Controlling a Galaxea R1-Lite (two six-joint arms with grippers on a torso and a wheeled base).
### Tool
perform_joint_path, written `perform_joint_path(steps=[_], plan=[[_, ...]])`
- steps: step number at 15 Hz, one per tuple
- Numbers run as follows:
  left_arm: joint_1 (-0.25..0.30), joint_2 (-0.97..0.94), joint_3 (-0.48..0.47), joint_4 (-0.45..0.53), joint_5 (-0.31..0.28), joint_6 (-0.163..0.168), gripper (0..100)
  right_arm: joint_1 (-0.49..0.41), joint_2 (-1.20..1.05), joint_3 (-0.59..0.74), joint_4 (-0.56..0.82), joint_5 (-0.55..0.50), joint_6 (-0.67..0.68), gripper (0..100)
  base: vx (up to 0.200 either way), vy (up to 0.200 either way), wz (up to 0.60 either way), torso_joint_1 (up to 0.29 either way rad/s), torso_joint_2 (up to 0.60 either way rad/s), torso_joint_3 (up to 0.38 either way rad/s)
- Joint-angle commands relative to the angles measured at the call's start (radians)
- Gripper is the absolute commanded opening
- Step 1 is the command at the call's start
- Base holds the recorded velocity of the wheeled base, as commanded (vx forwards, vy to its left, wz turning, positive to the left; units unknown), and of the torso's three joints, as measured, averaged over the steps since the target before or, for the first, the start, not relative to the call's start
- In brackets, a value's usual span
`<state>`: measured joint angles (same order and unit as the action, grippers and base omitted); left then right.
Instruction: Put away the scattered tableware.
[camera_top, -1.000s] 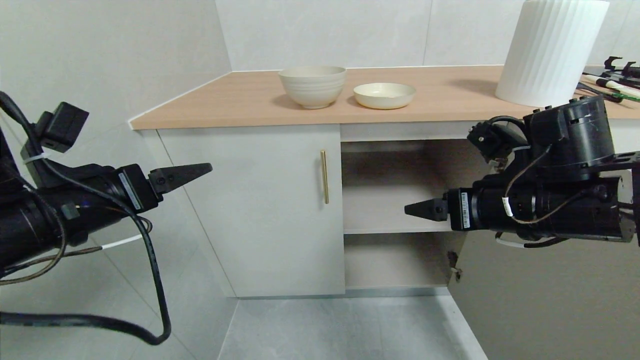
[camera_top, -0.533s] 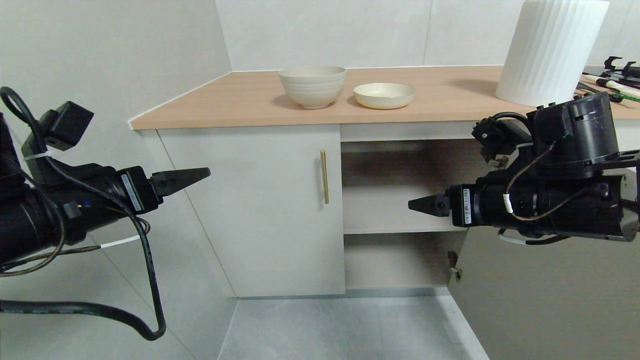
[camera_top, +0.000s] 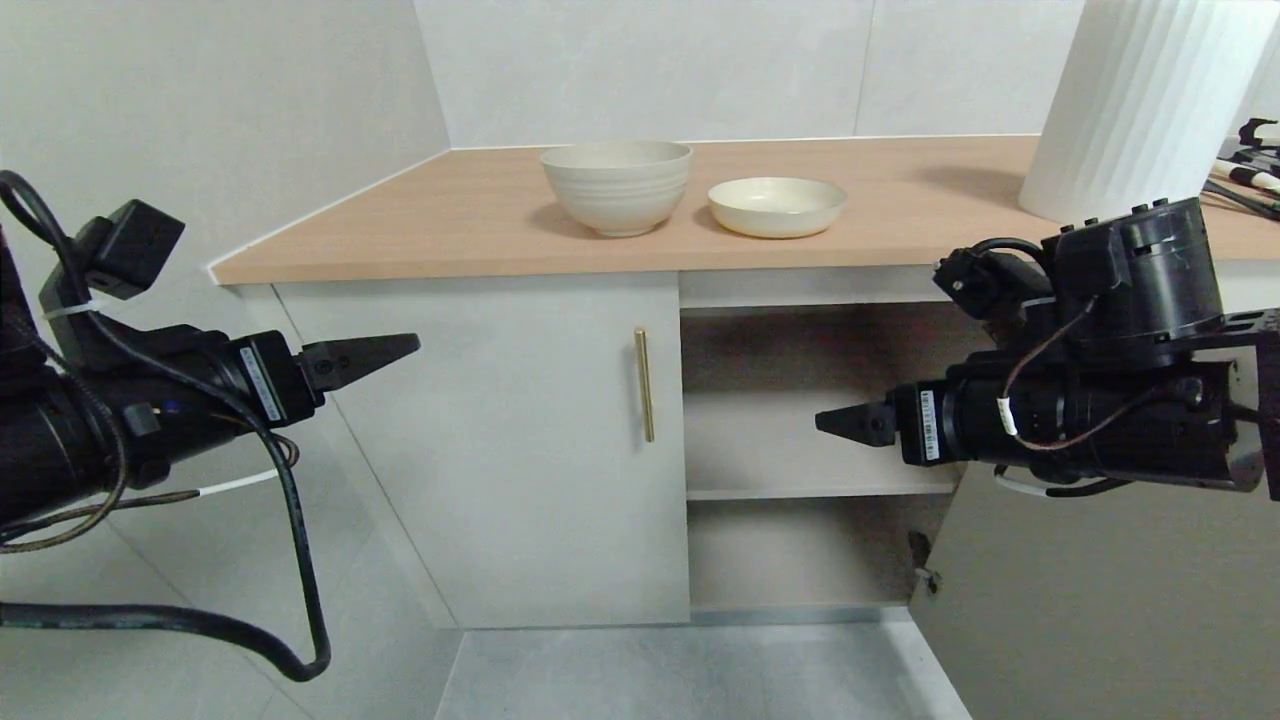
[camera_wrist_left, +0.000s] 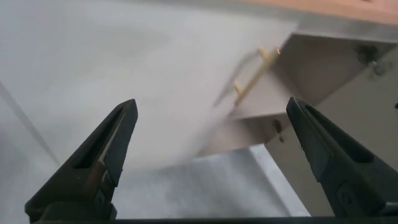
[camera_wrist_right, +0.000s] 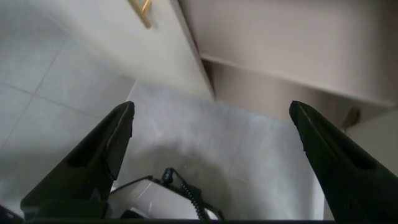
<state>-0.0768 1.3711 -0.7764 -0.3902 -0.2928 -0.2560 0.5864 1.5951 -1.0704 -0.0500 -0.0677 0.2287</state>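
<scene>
A deep cream bowl (camera_top: 617, 186) and a shallow cream dish (camera_top: 777, 206) stand side by side on the wooden countertop (camera_top: 450, 225). Below them the cabinet's right half is open, showing a bare shelf (camera_top: 790, 445). My left gripper (camera_top: 375, 352) hangs in front of the closed left door, well below the counter. It is open and empty, its fingers (camera_wrist_left: 99, 162) spread wide in the left wrist view. My right gripper (camera_top: 845, 421) points at the open compartment at shelf height. It is also open, with nothing between its fingers (camera_wrist_right: 99, 155).
The closed door carries a gold handle (camera_top: 645, 385). The opened right door (camera_top: 1090, 600) stands out below my right arm. A tall white ribbed cylinder (camera_top: 1140, 100) and some utensils (camera_top: 1250, 175) sit at the counter's right end. Grey tiled floor (camera_top: 680, 670) lies in front.
The head camera has moved, so the counter and cabinet look a little larger and lower. Both grippers have moved a short way at nearly the same height and stay open.
</scene>
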Motion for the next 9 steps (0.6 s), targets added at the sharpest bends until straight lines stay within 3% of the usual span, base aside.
perform_joint_path(steps=[1,3,7,9], plan=[[0.0,-0.001,0.0,-0.001,0.0,0.0,100,0.01,-0.001,0.004,-0.001,0.0,0.001,100,0.2,0.0,0.0,0.002,0.0,0.002],[0.0,-0.003,0.0,-0.001,0.0,0.0,100,0.02,-0.006,0.007,-0.001,0.0,0.0,100,0.2,0.0,0.0,0.002,0.0,0.0],[-0.001,-0.041,0.006,0.004,0.0,0.003,100,0.023,-0.012,0.012,-0.001,0.002,0.0,100,0.0,0.0,0.0,0.0,0.0,0.0],[-0.003,-0.044,0.012,0.004,0.0,0.027,100,0.03,-0.012,0.014,-0.001,0.0,0.0,100,0.0,0.0,0.0,0.0,0.0,0.0]])
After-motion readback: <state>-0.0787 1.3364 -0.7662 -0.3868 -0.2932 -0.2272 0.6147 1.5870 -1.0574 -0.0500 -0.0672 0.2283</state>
